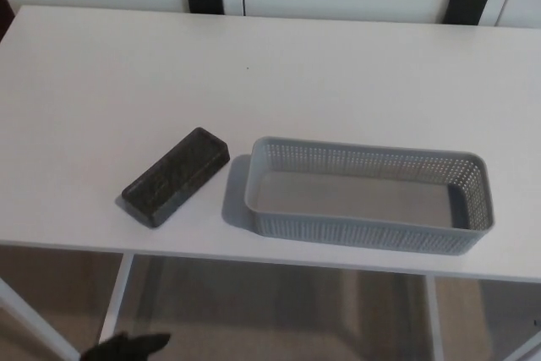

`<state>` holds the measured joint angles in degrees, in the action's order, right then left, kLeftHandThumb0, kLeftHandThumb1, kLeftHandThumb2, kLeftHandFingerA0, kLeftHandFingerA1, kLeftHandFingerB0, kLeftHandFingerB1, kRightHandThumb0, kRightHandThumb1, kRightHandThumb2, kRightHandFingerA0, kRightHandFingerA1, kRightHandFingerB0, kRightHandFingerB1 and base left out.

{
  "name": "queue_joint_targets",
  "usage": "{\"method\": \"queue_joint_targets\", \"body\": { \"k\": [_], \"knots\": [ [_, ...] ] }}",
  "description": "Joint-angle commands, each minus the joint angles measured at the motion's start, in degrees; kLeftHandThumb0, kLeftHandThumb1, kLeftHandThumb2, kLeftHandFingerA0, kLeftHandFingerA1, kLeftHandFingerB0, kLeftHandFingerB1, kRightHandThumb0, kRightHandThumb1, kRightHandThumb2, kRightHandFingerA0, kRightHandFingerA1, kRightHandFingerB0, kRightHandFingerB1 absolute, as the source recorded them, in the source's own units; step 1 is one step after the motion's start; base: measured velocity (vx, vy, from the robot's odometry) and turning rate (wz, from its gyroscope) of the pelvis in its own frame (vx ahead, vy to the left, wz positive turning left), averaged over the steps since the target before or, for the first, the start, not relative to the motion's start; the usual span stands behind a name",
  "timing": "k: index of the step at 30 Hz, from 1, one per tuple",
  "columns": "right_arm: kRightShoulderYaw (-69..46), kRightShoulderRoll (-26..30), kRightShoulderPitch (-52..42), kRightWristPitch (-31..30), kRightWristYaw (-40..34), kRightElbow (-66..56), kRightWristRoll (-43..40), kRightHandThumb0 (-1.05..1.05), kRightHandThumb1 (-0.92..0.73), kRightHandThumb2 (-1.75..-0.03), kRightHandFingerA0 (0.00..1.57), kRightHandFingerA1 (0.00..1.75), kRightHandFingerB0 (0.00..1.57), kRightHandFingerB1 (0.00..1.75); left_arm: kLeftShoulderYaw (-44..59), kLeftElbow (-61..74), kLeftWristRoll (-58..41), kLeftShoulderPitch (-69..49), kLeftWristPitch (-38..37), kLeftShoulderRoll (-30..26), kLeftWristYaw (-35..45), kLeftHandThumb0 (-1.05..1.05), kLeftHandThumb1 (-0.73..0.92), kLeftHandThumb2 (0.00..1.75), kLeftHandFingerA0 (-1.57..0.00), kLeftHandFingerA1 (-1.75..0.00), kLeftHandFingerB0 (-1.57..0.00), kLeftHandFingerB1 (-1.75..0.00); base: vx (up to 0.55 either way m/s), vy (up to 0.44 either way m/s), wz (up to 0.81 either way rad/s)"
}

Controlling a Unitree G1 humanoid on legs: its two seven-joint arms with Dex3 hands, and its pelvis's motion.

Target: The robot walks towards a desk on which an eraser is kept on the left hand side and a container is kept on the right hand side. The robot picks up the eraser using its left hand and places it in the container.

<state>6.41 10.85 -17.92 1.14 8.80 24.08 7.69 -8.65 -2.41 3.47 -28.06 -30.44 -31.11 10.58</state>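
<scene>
Standing at the desk, I am at the very start of the pick: the eraser lies untouched on the white top, on my left, angled so that its far end points toward the container. The two sit near each other but do not touch, and the container is empty, its long side running across in front of me.

Only a dark sliver of my left hand shows at the bottom edge, below the desk's front edge and well apart from the eraser. So little of it is in view that I cannot tell whether it is spread or closed; it appears to hold nothing, since the eraser is on the desk. My right hand is out of view.

The next move, as I judge it, calls for lifting this hand above the desk's edge, bringing it over the eraser and closing across its narrow width.
</scene>
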Motion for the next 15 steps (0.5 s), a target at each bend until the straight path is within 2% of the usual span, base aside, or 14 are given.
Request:
{"method": "queue_joint_targets", "body": {
  "k": [1, 2, 3, 4, 5, 6, 7, 8, 9, 10, 11, 12, 14, 15],
  "knots": [
    [-1.22, 0.80, 0.00, -1.73, -0.46, -1.16, -0.37, -0.15, -0.47, -0.91, 0.39, 0.61, 0.24, 0.54, 6.03, 51.83, -56.65, 11.05, 13.16, -36.39, 38.09, -0.93, 0.71, 0.63, -0.31, -0.31, -0.27, -0.29, 0.00, 0.000, 0.00],
    [-1.62, 0.70, -0.77, -1.64, -0.41, -1.29, -0.89, -0.15, -0.47, -0.91, 0.39, 0.61, 0.25, 0.54, 9.95, 51.38, -69.20, 15.13, 20.29, -36.88, 40.85, -0.84, 0.48, 0.97, -0.37, -0.49, -0.20, -0.40, 0.00, 0.000, 0.00],
    [-1.81, 0.61, -0.47, -1.72, -0.40, -1.11, -1.10, -0.15, -0.47, -0.91, 0.39, 0.61, 0.25, 0.54, 11.31, 50.97, -73.93, 16.89, 23.21, -37.02, 41.71, -0.84, 0.48, 0.97, -0.37, -0.49, -0.20, -0.40, 0.00, 0.000, 0.00],
    [-1.73, 0.77, -0.17, -1.87, -0.47, -1.05, -0.85, -0.17, -0.47, -0.90, 0.39, 0.61, 0.25, 0.53, 11.89, 49.61, -76.23, 18.67, 24.45, -35.73, 43.32, -0.95, 0.67, 0.62, -0.39, -0.33, -0.33, -0.32, 0.00, 0.000, 0.00],
    [-1.49, 0.94, -0.31, -1.96, -0.60, -1.22, -0.41, -0.18, -0.47, -0.90, 0.40, 0.62, 0.25, 0.53, 12.57, 48.80, -78.79, 18.72, 23.90, -32.42, 42.39, -1.02, 0.72, 0.63, -0.43, -0.34, -0.34, -0.32, 0.00, 0.000, 0.00],
    [-1.36, 0.83, -0.43, -2.05, -0.78, -1.26, -0.24, -0.20, -0.67, -0.59, 0.48, 0.51, 0.36, 0.42, 11.85, 48.93, -80.19, 18.77, 21.78, -28.23, 39.59, -1.03, 0.76, 0.64, -0.41, -0.34, -0.32, -0.32, 0.00, 0.000, 0.00],
    [-1.33, 0.82, -0.56, -2.05, -0.68, -1.45, -0.29, -0.20, -0.67, -0.59, 0.48, 0.51, 0.36, 0.42, 9.48, 49.14, -82.11, 20.58, 20.13, -22.34, 36.10, -1.00, 0.75, 0.64, -0.29, -0.33, -0.25, -0.31, 0.00, 0.000, 0.00],
    [-1.38, 0.88, -0.65, -1.90, -0.37, -1.53, -0.51, -0.18, -0.48, -0.91, 0.39, 0.61, 0.24, 0.53, 7.92, 49.77, -81.47, 20.99, 17.85, -19.23, 31.74, -0.96, 0.79, 0.65, -0.32, -0.33, -0.27, -0.31, 0.00, 0.000, 0.00],
    [-1.50, 0.92, -0.72, -1.52, 0.08, -1.49, -0.92, -0.18, -0.47, -0.91, 0.39, 0.61, 0.24, 0.53, 7.37, 50.92, -79.14, 20.22, 14.98, -18.09, 24.84, -0.91, 0.82, 0.66, -0.37, -0.33, -0.26, -0.30, 0.00, 0.000, 0.00],
    [-1.62, 0.86, -0.69, -1.45, 0.25, -1.49, -1.18, -0.18, -0.47, -0.91, 0.38, 0.61, 0.24, 0.53, 9.34, 51.44, -80.91, 19.39, 17.15, -20.66, 19.36, -0.84, 0.66, 0.61, -0.50, -0.37, -0.31, -0.31, 0.00, 0.000, 0.00],
    [-1.71, 0.72, -0.50, -1.72, 0.20, -1.33, -1.30, -0.17, -0.46, -0.91, 0.38, 0.61, 0.24, 0.54, 11.15, 50.61, -83.35, 20.15, 21.31, -23.20, 14.57, -0.71, 0.46, 0.81, -0.35, -0.46, -0.16, -0.39, 0.00, 0.000, 0.00],
    [-1.75, 0.58, -0.21, -1.86, 0.00, -0.94, -1.27, -0.16, -0.46, -0.90, 0.39, 0.62, 0.25, 0.54, 12.50, 48.82, -80.34, 22.42, 24.22, -25.06, 8.42, -0.63, 0.45, 0.77, -0.26, -0.43, -0.15, -0.39, 0.00, 0.000, 0.00],
    [-1.88, 0.60, 0.31, -2.06, 0.04, -0.81, -1.36, -0.17, -0.46, -0.91, 0.39, 0.62, 0.24, 0.54, 17.23, 47.97, -51.60, 24.65, 28.42, -24.83, -4.48, -0.61, 0.46, 0.73, -0.19, -0.41, -0.10, -0.36, 0.00, 0.000, 0.00],
    [-2.11, 0.90, 0.86, -2.31, 0.16, -0.97, -1.41, -0.18, -0.46, -0.90, 0.38, 0.62, 0.23, 0.53, 15.98, 48.44, -39.90, 27.79, 33.81, -19.66, -7.12, -0.27, 0.41, 0.91, -0.01, -0.49, 0.00, -0.48, 0.00, 0.000, 0.00]
  ]
}}
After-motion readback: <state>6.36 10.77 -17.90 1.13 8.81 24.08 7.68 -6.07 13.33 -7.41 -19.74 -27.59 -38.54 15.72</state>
